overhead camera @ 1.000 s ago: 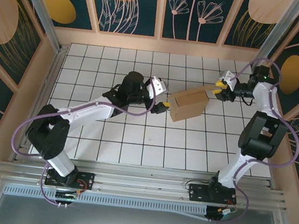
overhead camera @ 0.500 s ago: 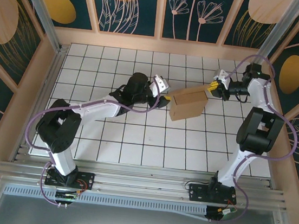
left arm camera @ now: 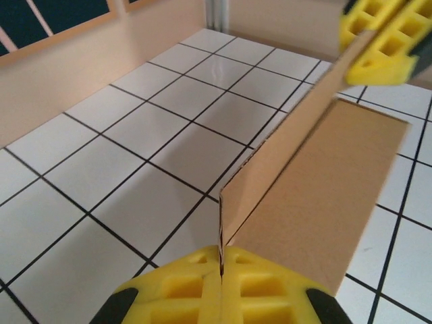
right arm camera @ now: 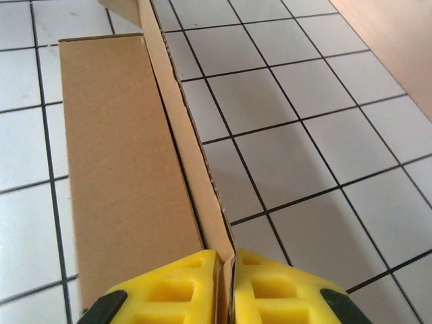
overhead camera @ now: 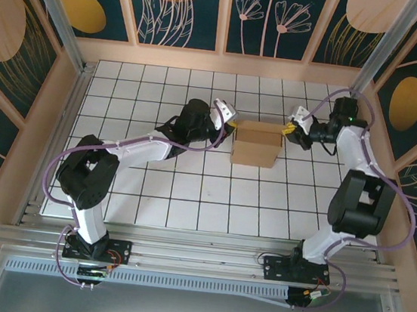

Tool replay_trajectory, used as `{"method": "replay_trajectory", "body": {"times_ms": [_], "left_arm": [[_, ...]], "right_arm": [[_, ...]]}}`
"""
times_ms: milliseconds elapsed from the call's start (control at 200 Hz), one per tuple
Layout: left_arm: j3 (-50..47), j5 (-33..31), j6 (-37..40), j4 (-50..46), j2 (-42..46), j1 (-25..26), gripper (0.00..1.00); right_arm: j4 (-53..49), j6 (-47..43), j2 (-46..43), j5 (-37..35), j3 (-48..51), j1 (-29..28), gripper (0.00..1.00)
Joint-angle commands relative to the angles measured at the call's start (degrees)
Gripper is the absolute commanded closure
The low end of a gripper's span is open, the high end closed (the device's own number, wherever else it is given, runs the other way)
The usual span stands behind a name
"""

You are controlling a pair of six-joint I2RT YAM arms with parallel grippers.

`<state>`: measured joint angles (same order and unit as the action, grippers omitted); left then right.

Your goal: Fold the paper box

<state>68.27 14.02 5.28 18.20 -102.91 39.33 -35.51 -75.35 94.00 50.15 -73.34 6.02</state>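
Both ends of the plain brown cardboard paper box [overhead camera: 255,148] are pinched. The left gripper [left arm camera: 221,270] is clamped on its upright flap's left end, and the right gripper [right arm camera: 226,270] on the right end. The box sits mid-table on the white gridded tabletop [overhead camera: 189,192].

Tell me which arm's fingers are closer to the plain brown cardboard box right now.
Neither: both touch the plain brown cardboard box. The left arm's fingers are shut on its upright panel's left end, the right arm's fingers on the panel's right end.
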Motion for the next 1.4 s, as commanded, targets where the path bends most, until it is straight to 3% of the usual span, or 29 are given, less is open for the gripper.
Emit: {"method": "replay_trajectory", "body": {"times_ms": [0, 170, 435, 646, 796, 1041, 1161, 1261, 1391], "left_arm": [[1.9, -2.8, -3.1, 0.5, -1.2, 0.3, 1.0], [3.0, -7.4, -6.1, -1.1, -0.9, 0.4, 1.0], [5.4, -6.8, -14.1, -2.6, -1.6, 0.3, 1.0], [6.1, -3.4, -22.3, -4.0, -4.1, 0.4, 1.0], [7.3, -3.1, -24.1, -6.7, -5.5, 0.3, 1.0], [6.4, -5.8, -22.8, -8.0, -5.2, 0.4, 1.0], [5.8, -5.9, -21.5, -8.1, -3.9, 0.4, 1.0], [5.6, -7.0, -21.0, -8.8, -3.0, 0.4, 1.0], [5.2, -9.5, -19.8, -10.6, -1.7, 0.4, 1.0]], "right_arm": [[21.8, 17.5, -7.9, -6.2, 9.3, -3.8, 0.87], [41.1, 36.3, -17.4, -20.2, 22.4, -10.6, 0.87], [49.3, 50.4, -23.9, -37.3, 29.4, -19.7, 0.92], [53.5, 51.9, -23.9, -37.8, 32.9, -22.0, 0.9], [52.9, 52.7, -23.4, -37.8, 32.9, -22.0, 0.86], [52.4, 58.3, -24.8, -37.0, 31.8, -22.1, 0.63], [49.5, 64.1, -26.7, -38.3, 30.1, -22.1, 0.44], [42.3, 70.5, -27.8, -43.1, 26.4, -21.8, 0.29], [30.1, 76.7, -28.0, -41.2, 20.8, -19.2, 0.25]]}}
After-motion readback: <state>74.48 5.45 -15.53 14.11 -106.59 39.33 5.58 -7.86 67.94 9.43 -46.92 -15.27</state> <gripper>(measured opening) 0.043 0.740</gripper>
